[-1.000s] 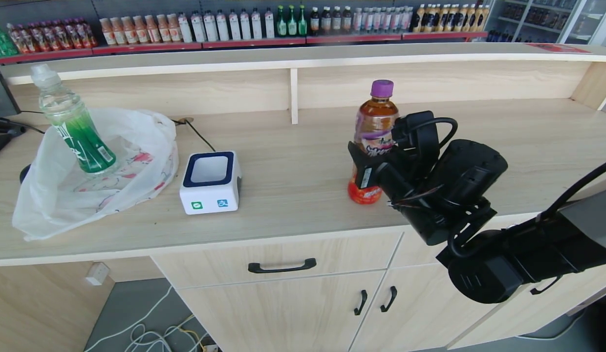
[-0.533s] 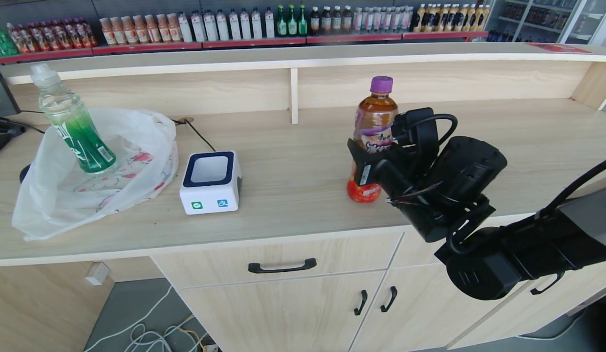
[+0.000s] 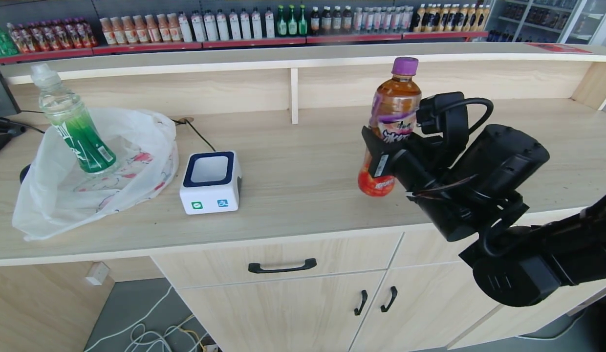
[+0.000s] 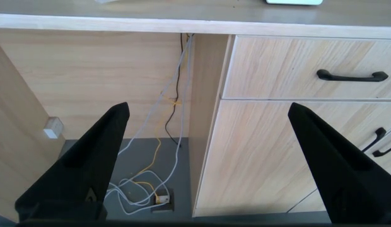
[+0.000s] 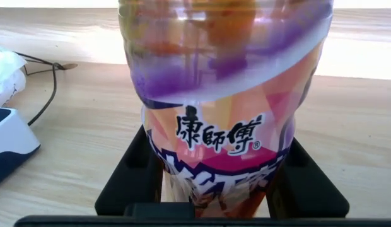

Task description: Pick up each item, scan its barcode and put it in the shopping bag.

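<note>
Right jaws clenched on the tea bottle (image 3: 395, 105), gripping its labelled middle; bottle near upright, purple cap up; its base looks to hang just clear of the tabletop (image 3: 293, 171), over the right half, nearer the front edge than the back.

Left jaws released, spread wide, empty, low in front of the cabinet below the front edge.

Scanner (image 3: 211, 182) sits left of centre, just beside the shopping bag (image 3: 146, 142) at the left end; a green bottle (image 3: 73, 124) already stands in the bag.

Judged step: pick-up of the second item done, scan pending.

Next move calls for carrying the bottle left over the scanner's upward window and tilting or turning it so the barcode faces down; barcode not seen on the label side that faces the right wrist camera (image 5: 227, 94), so expect some rotation; then on to the bag.
</note>
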Available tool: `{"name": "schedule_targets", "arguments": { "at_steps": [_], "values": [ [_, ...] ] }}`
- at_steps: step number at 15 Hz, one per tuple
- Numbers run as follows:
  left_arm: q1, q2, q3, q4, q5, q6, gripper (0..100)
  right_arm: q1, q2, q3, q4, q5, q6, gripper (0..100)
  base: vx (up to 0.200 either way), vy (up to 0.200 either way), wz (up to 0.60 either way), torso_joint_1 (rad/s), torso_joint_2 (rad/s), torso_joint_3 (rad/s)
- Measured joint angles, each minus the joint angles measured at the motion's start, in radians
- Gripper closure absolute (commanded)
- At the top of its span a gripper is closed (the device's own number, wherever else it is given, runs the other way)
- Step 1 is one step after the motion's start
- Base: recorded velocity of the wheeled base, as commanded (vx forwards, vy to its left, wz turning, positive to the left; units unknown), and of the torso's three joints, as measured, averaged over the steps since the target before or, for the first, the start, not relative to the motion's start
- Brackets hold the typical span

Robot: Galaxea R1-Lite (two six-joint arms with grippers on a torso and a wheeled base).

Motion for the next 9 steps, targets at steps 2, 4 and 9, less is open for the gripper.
{"name": "schedule_targets", "arguments": {
  "at_steps": [2, 4, 9],
  "values": [
    [0.0, 0.0, 0.0, 0.0, 0.0, 0.0, 0, 0.015, -0.069, 0.084, -0.001, -0.02, -0.016, 100, 0.0, 0.0, 0.0, 0.0, 0.0, 0.0],
    [0.0, 0.0, 0.0, 0.0, 0.0, 0.0, 0, 0.032, -0.148, 0.176, -0.006, -0.025, -0.047, 100, 0.0, 0.0, 0.0, 0.0, 0.0, 0.0],
    [0.0, 0.0, 0.0, 0.0, 0.0, 0.0, 0, 0.077, -0.307, 0.437, -0.135, -0.036, -0.136, 100, 0.0, 0.0, 0.0, 0.0, 0.0, 0.0]
  ]
}}
